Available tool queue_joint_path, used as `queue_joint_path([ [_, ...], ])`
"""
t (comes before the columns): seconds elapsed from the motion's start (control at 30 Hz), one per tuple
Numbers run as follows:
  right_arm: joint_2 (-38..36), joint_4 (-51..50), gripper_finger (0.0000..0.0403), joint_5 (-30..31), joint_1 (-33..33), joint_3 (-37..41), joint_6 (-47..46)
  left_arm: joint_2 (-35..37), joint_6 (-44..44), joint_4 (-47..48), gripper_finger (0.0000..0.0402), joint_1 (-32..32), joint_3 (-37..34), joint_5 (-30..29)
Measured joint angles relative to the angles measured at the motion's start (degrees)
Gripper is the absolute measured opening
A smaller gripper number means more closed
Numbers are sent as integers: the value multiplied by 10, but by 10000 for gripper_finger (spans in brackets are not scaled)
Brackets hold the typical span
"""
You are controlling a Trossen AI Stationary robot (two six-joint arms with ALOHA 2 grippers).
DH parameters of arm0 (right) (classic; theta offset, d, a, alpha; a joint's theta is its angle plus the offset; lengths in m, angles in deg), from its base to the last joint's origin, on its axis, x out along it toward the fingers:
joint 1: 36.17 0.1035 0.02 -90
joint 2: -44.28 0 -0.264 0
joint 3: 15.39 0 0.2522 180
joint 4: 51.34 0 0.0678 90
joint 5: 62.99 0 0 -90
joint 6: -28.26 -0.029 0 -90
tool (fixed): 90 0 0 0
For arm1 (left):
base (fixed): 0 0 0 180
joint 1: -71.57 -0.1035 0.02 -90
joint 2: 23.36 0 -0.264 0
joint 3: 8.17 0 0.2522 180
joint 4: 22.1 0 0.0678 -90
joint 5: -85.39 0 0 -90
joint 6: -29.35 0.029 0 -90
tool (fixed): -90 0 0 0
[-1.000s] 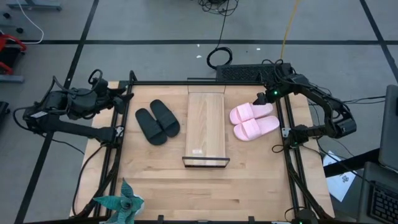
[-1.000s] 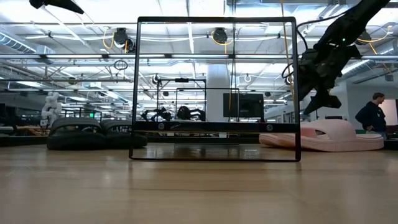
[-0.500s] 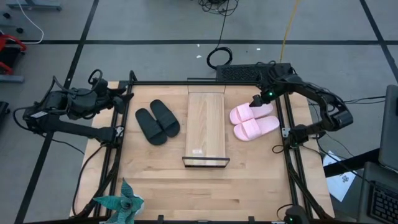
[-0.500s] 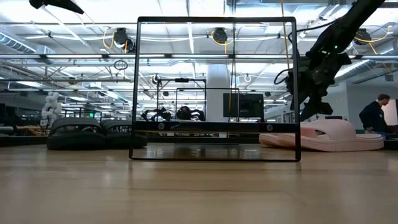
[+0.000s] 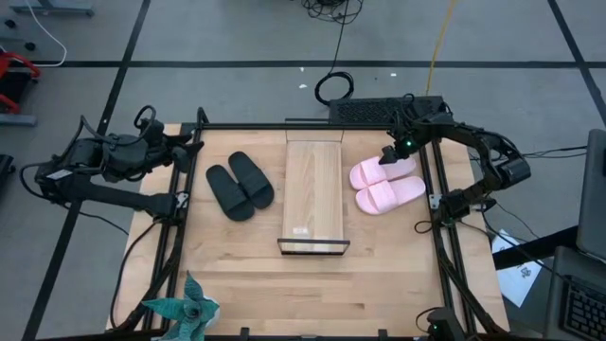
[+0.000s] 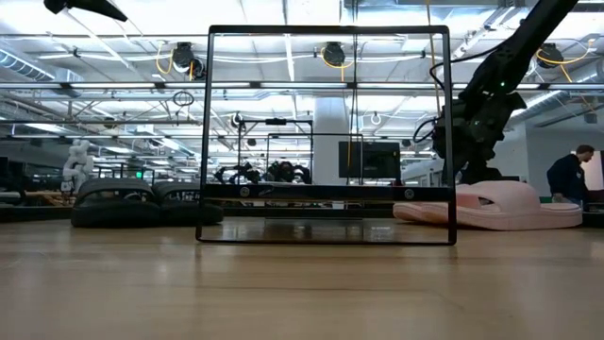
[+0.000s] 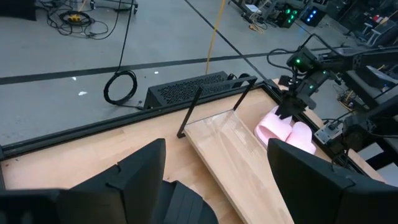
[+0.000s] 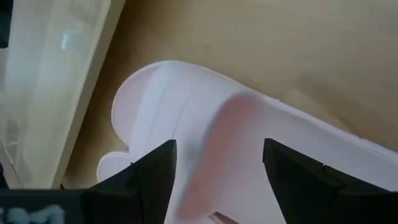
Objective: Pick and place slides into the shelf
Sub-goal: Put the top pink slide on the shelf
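Two pale pink slides (image 5: 383,183) lie side by side on the table, right of the shelf (image 5: 311,194). The shelf is a light-wood board in a thin dark frame. Two black slides (image 5: 240,186) lie left of it. My right gripper (image 5: 387,155) is open, low over the far pink slide (image 8: 205,124). One finger is over that slide's strap, the other over its open footbed; I cannot tell whether they touch it. In the low view my right gripper (image 6: 469,168) is just above the pink slides (image 6: 510,206). My left gripper (image 5: 187,147) is open and empty at the table's far left, with the shelf (image 7: 242,155) ahead of it.
A teal folded-paper ornament (image 5: 185,313) sits at the near left corner. A black box (image 5: 379,112) lies along the far edge. Dark frame rails (image 5: 437,218) run along both sides of the table. A person (image 6: 569,175) stands in the room beyond.
My right gripper has come down and a little toward the table's left, onto the far pink slide, and now sits low over its strap. The slides and the shelf have not moved.
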Motion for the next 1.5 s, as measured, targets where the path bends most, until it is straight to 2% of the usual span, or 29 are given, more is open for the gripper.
queue_joint_path([
  [0.13,0,9,228,-32,1,0,-2,0,0,0,285,0,0,0],
  [0.47,0,32,228,-30,34,2,-17,0,4,0,285,0,0,0],
  [0.8,0,116,220,-31,75,73,-84,0,8,0,285,0,0,0],
  [1.2,0,187,100,-55,85,87,-138,0,8,0,285,0,0,15],
  [1.5,-1,189,18,-60,85,87,-145,0,8,0,285,0,0,19],
])
